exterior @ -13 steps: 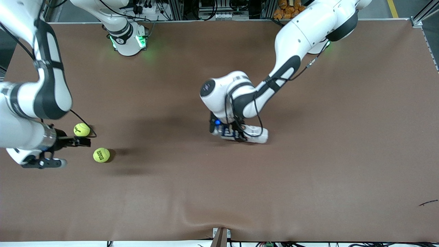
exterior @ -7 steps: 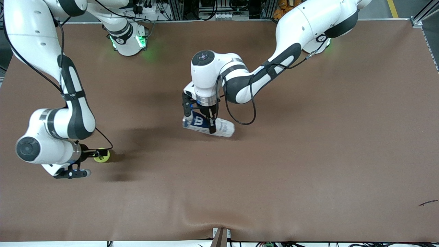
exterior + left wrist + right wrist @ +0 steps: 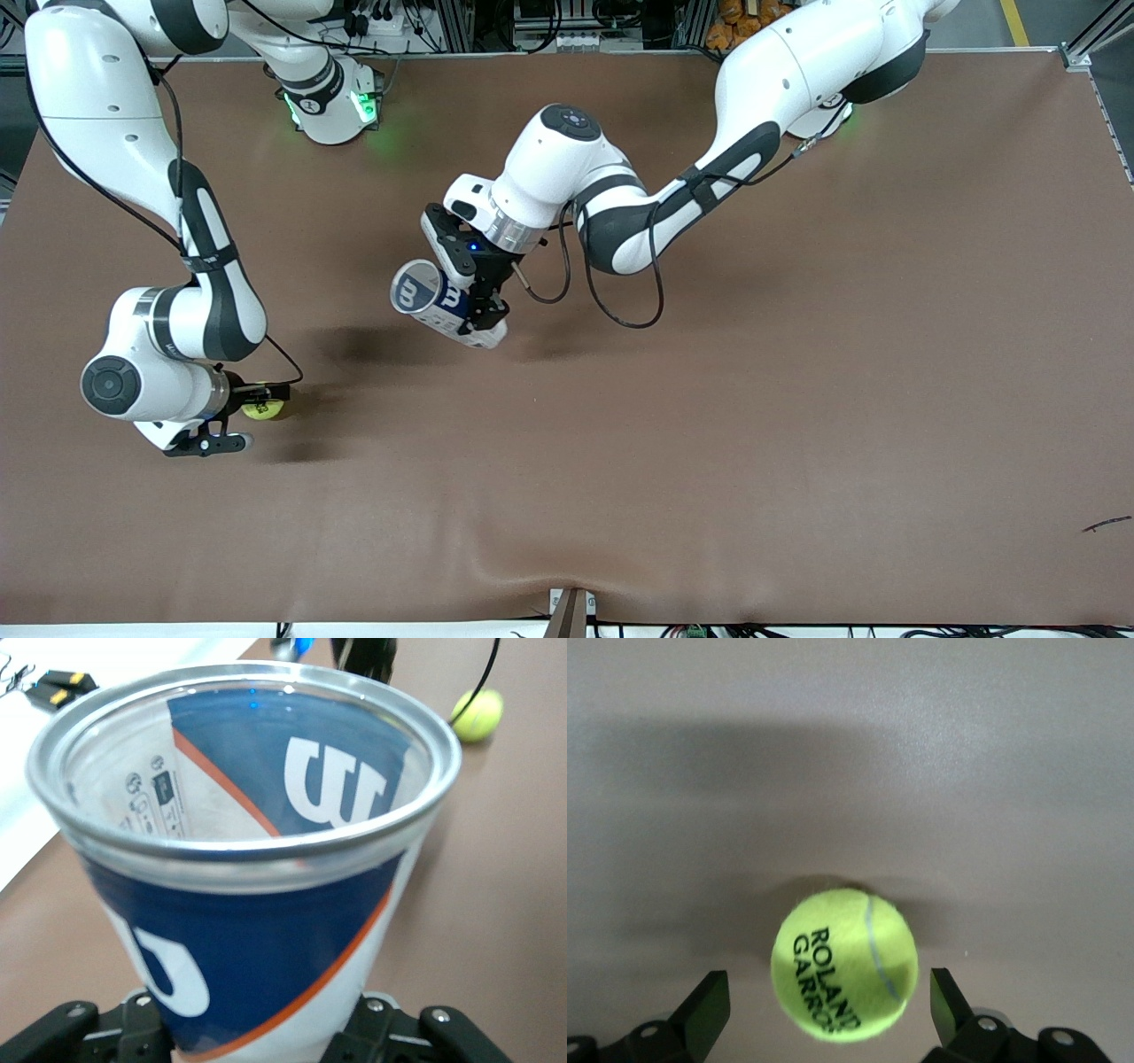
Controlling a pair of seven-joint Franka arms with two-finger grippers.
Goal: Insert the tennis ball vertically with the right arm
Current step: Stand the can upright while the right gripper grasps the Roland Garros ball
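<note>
Fingers (image 3: 707,1014) of the right gripper (image 3: 824,1014) stand spread, the ball (image 3: 843,963) between them on the table (image 3: 709,443), untouched; the left gripper (image 3: 478,306) clasps the can (image 3: 425,297), tilted above the table.

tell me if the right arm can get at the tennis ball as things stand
Probably yes. The right gripper is down at the table with its open fingers on either side of the tennis ball, and nothing else lies between them. The left gripper holds the ball can well clear.
</note>
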